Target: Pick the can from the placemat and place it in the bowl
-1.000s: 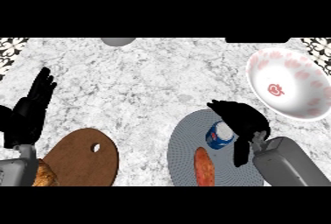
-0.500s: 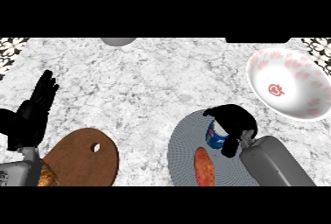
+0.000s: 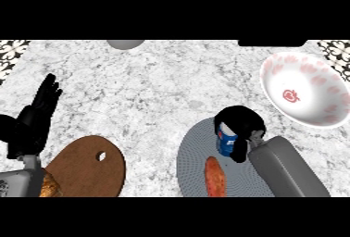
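- The grey and white speckled stone counter [image 3: 150, 88] fills almost the whole view, and everything else sits on it.
- The round grey woven placemat [image 3: 195, 159] lies low on the counter, a little right of the middle. I will tell where other things are from this mat.
- The grey right forearm [image 3: 290, 173] comes up from the bottom edge and lies over the right side of the mat.
- The big white bowl with pink petal marks and a red swirl inside [image 3: 304, 90] sits up and to the right of the mat, apart from it.
- The round brown wooden cutting board with a small hole [image 3: 89, 169] lies left of the mat, near the bottom. A bit of something golden brown peeks out at its left edge; I cannot tell what it is.
- The black left hand [image 3: 34, 120] is far left of the mat, fingers straight and pointing up, holding nothing.
- The black right hand [image 3: 239, 125] is over the upper right part of the mat, with its fingers curled round the can.
- The long orange-brown bread-like thing [image 3: 215, 178] lies on the lower part of the mat, just under the can.
- The small blue can with white and red marks [image 3: 226, 141] is on the mat, in the right hand's grasp, well apart from the bowl.
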Motion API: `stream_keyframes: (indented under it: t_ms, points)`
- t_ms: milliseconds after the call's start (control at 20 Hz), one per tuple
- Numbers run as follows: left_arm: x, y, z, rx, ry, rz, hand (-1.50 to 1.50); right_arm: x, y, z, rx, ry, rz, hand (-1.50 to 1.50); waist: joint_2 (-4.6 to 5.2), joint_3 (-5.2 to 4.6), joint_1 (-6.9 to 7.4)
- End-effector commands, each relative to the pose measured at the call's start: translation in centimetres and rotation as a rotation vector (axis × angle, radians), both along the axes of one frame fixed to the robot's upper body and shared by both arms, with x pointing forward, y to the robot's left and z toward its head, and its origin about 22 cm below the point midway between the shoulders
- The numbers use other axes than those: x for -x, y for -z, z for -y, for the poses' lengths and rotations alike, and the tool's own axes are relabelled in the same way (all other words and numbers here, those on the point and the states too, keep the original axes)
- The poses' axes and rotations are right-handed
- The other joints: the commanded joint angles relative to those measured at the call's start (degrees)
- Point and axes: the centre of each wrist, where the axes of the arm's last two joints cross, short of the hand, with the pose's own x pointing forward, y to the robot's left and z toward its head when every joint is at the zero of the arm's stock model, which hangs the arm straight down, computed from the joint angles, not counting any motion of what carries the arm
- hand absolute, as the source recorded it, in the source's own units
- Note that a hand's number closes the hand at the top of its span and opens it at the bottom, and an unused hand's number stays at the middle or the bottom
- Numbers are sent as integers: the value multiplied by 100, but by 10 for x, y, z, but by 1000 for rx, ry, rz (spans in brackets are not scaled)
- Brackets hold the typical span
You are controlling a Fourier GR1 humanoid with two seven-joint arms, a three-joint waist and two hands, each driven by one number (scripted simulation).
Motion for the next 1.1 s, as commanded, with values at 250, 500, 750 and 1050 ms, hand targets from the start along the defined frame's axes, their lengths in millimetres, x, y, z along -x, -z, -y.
stream_keyframes:
  t_ms: [250, 500, 750, 1050]
  points:
    - [-4, -9, 6, 4, 15, 12, 0, -39, 4, 4, -4, 582, 57, 150, 120, 35, 178]
    - [-13, -13, 7, 7, 52, 31, 0, -70, -25, 5, 34, 985, 195, 150, 197, 24, 293]
    - [-10, -4, 13, 10, 47, 19, 0, -106, -70, -10, 131, 1086, 370, 150, 122, 26, 280]
    - [-10, -14, 8, 10, 38, 4, 0, -116, -132, -46, 215, 1192, 742, 150, 53, 19, 225]
